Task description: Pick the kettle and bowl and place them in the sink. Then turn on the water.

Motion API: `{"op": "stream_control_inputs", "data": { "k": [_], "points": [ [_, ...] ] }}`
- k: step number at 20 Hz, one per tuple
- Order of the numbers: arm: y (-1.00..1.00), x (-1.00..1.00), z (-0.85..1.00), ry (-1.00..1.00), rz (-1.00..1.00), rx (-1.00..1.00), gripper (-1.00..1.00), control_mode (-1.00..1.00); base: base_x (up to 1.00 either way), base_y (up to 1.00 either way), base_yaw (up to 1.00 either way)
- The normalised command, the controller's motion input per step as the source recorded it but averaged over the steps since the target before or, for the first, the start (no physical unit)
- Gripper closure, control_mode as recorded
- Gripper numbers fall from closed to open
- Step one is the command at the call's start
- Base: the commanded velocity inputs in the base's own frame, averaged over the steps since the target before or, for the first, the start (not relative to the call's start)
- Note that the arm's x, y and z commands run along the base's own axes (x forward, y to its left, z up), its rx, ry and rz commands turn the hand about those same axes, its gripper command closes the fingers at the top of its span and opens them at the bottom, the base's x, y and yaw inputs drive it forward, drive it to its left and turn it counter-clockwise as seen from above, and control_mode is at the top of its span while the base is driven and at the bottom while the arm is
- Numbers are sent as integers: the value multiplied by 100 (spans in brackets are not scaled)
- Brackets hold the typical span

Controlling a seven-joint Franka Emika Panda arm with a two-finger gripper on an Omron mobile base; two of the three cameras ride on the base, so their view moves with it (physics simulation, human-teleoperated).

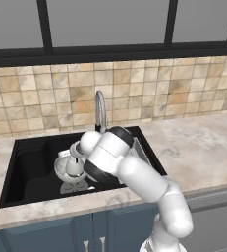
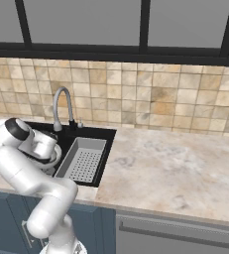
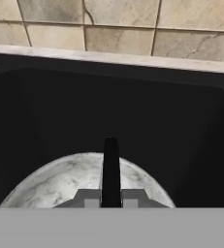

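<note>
My gripper (image 3: 111, 201) is shut on the thin black handle of the kettle (image 3: 111, 164), low inside the black sink (image 1: 26, 157). A pale marbled round body lies just beyond the fingertips. From the left base view the gripper (image 1: 75, 160) hangs over the kettle (image 1: 75, 171), which is pressed against a whitish round rim that looks like the bowl (image 1: 61, 168) in the basin. I cannot tell whether the kettle rests in the bowl or beside it. In the right base view my arm covers most of both. No water is in view.
The silver gooseneck faucet (image 1: 100, 106) (image 2: 61, 99) rises behind the basin. A grey perforated drain tray (image 2: 84, 158) fills the sink's right part. Marbled counter (image 2: 175, 163) runs to the right, with a tiled wall and window behind.
</note>
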Motion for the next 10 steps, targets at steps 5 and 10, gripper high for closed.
{"op": "stream_control_inputs", "data": {
  "k": [5, 10],
  "points": [
    [10, 0, -7, 0, 0, 0, 100, -100, 0, 0, 0],
    [2, 0, 0, 0, 0, 0, 100, -100, 0, 0, 0]
  ]
}}
